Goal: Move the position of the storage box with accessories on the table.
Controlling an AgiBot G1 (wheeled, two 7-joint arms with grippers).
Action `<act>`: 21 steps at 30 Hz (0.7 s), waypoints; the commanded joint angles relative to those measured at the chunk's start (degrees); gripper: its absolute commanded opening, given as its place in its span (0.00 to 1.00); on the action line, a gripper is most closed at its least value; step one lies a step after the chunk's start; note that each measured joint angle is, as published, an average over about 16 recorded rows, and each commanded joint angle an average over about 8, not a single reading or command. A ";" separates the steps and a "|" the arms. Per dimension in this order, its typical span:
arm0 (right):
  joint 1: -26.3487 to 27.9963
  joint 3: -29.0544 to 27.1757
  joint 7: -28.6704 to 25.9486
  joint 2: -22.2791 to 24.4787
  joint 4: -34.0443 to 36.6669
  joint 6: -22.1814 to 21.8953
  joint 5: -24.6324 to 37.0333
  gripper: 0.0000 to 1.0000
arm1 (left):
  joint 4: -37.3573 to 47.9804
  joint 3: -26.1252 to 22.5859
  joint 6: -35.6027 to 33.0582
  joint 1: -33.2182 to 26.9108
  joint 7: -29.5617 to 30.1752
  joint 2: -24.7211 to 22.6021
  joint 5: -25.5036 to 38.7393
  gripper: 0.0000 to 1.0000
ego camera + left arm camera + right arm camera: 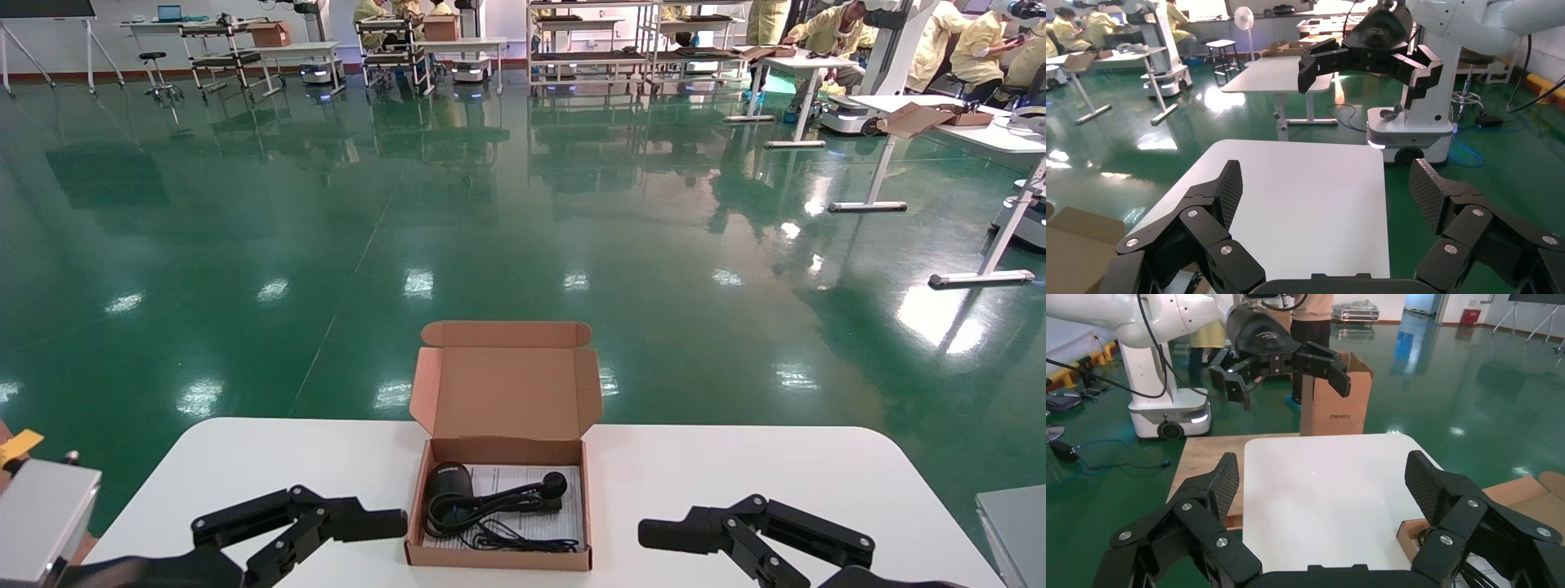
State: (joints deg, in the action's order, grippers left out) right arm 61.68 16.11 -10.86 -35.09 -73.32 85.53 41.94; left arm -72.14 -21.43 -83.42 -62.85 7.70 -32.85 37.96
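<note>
The storage box (498, 559), shallow brown cardboard, sits at the near middle of the white table (735, 474) with its flap lid (507, 392) standing open. Inside lie the accessories: a black cylindrical device (448, 483), coiled black cables (498, 513) and a white printed sheet (564, 523). My left gripper (359, 529) (1327, 187) is open just left of the box, over bare table. My right gripper (678, 535) (1322, 478) is open a short way right of the box. A box corner (1413, 530) shows beside one right finger. Neither gripper touches the box.
A grey block (41, 523) stands off the table's left edge and a grey surface (1013, 523) off its right. A tall brown carton (1333, 398) and a wooden top (1205, 459) lie beyond the left end. Another robot base (1413, 135) stands beyond the right end. Green floor surrounds.
</note>
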 commanded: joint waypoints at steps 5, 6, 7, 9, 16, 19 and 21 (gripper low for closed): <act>0.02 0.03 0.06 0.06 0.02 -0.02 0.18 1.00 | 0.00 0.00 0.00 0.00 0.00 0.00 0.00 1.00; 0.08 0.07 0.13 0.12 0.04 -0.05 0.40 1.00 | 0.00 0.00 0.00 0.00 0.00 0.00 0.00 1.00; 0.26 0.16 0.30 0.19 0.07 -0.12 0.90 1.00 | 0.00 0.00 0.00 0.00 0.00 0.00 0.00 1.00; 1.04 0.59 0.56 0.18 0.29 -0.06 2.27 1.00 | 0.00 0.00 0.00 0.00 0.00 0.00 0.00 1.00; 10.65 6.38 -0.38 -2.61 5.20 3.13 13.38 1.00 | 0.01 -0.01 0.00 0.00 0.00 0.00 0.00 1.00; 16.61 10.62 -1.74 -5.24 9.36 4.62 18.95 1.00 | 0.01 -0.01 0.00 0.00 0.00 0.00 0.00 1.00; 20.68 13.55 -2.62 -7.16 12.65 5.10 22.22 1.00 | 0.01 -0.01 -0.01 -0.01 0.00 0.00 0.00 1.00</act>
State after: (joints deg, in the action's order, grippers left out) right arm 82.28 29.32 -13.21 -42.42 -59.75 89.82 63.48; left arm -72.13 -21.44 -83.42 -62.85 7.70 -32.85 37.96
